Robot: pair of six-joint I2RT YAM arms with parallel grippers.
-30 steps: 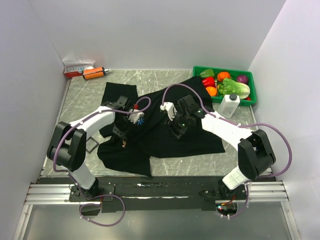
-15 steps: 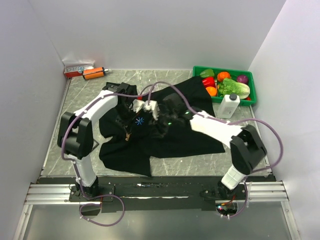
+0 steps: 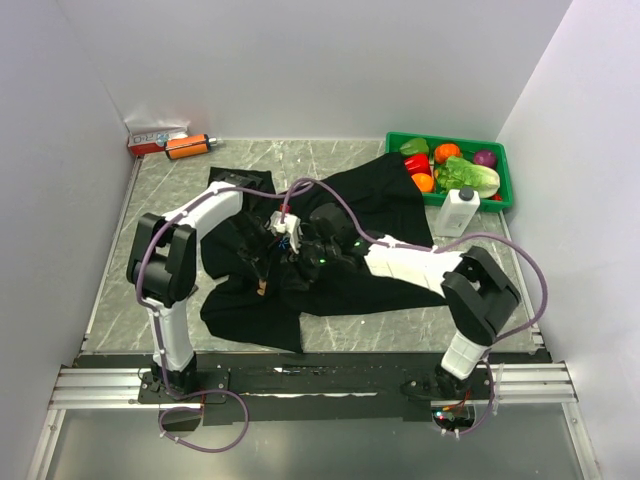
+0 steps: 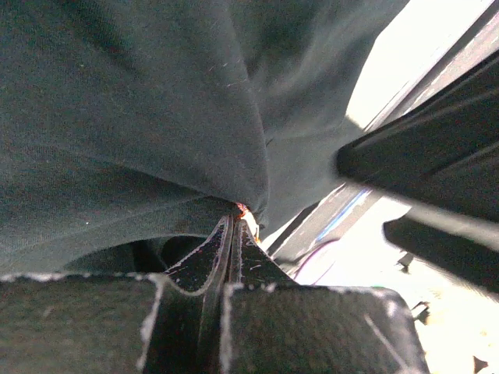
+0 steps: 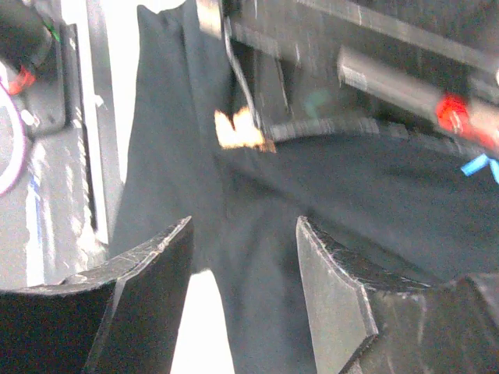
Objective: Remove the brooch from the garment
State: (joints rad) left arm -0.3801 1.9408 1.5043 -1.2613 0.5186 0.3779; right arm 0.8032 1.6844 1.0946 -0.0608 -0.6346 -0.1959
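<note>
The black garment [image 3: 385, 200] lies bunched at the middle of the table. The tiny orange-tan brooch [image 5: 240, 128] sits on a raised fold of it. It shows as an orange speck [image 4: 242, 209] at my left fingertips and as a tan dot [image 3: 262, 289] in the top view. My left gripper [image 3: 260, 272] [image 4: 236, 216] is shut on the brooch, with cloth behind its tips. My right gripper [image 3: 297, 260] [image 5: 243, 226] is open just right of it, its jaws empty and still short of the garment [image 5: 374, 179]. The blue starburst [image 5: 479, 165] shows at the right edge.
A green bin [image 3: 505, 170] of vegetables stands at the back right with a white bottle [image 3: 458, 212] in front of it. An orange cylinder with a black cap [image 3: 187, 146] and a white-and-red box [image 3: 155, 135] lie at the back left corner.
Both grippers have drawn together over the middle of the garment. The right gripper moved left to the brooch, and the cloth has shifted only slightly.
</note>
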